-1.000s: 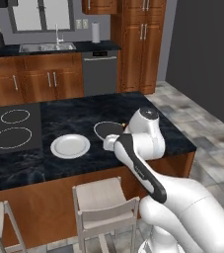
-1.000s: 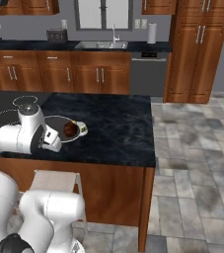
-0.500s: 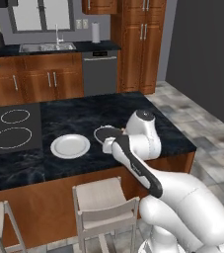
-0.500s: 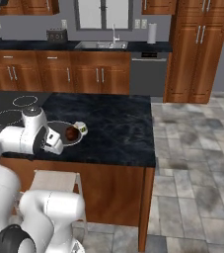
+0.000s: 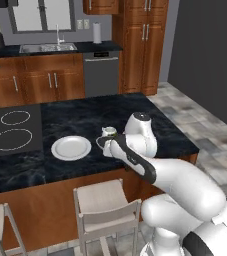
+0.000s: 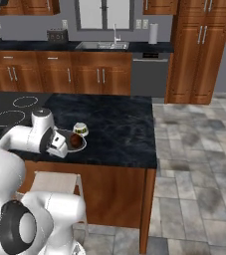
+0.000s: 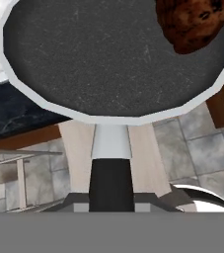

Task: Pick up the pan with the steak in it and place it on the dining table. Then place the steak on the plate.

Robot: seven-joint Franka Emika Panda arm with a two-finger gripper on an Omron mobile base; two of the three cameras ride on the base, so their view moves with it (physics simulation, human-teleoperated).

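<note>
gripping the pan by its handle, gripper clamped; handle points back toward the robot

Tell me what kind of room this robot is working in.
A home kitchen, computer-rendered. Wooden cabinets line the back wall around a steel sink, burner rings are set into the black stone island, and a pan holds a steak.

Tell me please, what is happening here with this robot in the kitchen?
The robot's gripper is shut on the black handle of the pan, with the steak lying in it near the rim. The pan is held at the near edge of the dining table. The white plate sits bare on the table beside it, and a small bowl stands close by.
</note>
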